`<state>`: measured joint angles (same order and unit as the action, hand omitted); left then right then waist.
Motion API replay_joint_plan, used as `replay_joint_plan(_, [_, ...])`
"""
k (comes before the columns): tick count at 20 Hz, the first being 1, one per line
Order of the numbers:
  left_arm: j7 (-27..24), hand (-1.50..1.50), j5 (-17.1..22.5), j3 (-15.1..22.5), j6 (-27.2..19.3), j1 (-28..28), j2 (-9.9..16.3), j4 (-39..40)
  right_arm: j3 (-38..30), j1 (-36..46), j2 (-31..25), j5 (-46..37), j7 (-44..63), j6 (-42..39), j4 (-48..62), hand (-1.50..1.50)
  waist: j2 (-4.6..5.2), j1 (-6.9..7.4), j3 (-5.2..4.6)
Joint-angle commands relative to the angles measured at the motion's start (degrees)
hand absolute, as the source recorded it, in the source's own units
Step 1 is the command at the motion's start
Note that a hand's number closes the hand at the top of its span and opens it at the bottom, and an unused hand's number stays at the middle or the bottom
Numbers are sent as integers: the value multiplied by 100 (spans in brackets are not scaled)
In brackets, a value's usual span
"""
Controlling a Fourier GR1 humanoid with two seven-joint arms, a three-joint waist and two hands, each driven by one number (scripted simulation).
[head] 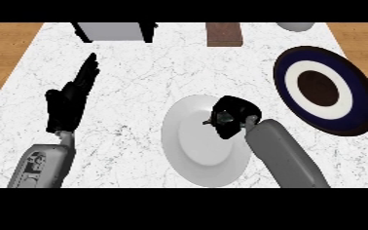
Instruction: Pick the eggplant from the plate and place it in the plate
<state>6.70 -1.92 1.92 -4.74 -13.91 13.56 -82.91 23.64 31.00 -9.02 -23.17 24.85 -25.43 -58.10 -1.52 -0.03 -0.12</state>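
Item 1. Two grey forearms are seen entering from the lower edge of the head view; both are cut off there, so nothing above the forearm is shown.

Item 2. A plain white round plate (203, 151) is set nearest, on the white marbled counter top (144, 78). Its right rim is partly covered by the right forearm.

Item 3. The black right hand (233, 114) is held over the upper right part of the white plate, its fingers curled together round something. Only a small dark stub is visible at the hand's left side, with a grey-green glint among the fingers. This is taken to be the eggplant (211, 122), but its body is hidden by the hand, and its colour and shape cannot be made out. Whether it touches the plate cannot be told.

Item 4. The black left hand (68, 102) is shown at the view's left, well apart from both plates, fingers straight and close together, pointing away; nothing is held.

Item 5. A dark blue round plate with a white ring and a brown centre (320, 90) lies further off at the right, its edge cut by the frame.

Item 6. At the far edge, three things are cropped: a pale grey box with black sides (114, 31), a brown block (223, 34), and a whitish rounded object (295, 26). None can be identified further.

Item 7. Wooden strips (16, 44) are seen beyond the counter's sides.
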Motion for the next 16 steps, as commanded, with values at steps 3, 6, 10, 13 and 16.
replay_joint_plan(3, [102,0,24,-304,-155,182,165,40,-1106,-795,-2527,-183,-975,536,159,150,93,-697,43])
replay_joint_plan(6, [26,0,81,-437,-215,315,185,-11,-1858,-1104,-3506,-15,-1716,932,370,150,85,-798,60])
replay_joint_plan(10, [-103,0,83,-372,-163,424,145,-92,-2814,-1413,-4317,296,-3096,1653,746,150,119,-592,73])
replay_joint_plan(13, [-73,0,128,-367,-116,462,136,-127,-3534,-1764,-4502,676,-4169,2260,969,150,104,-572,75])
replay_joint_plan(16, [-58,0,110,-217,-28,379,71,-169,-4203,-1860,-4724,1118,-5204,2349,1420,150,148,-353,62])
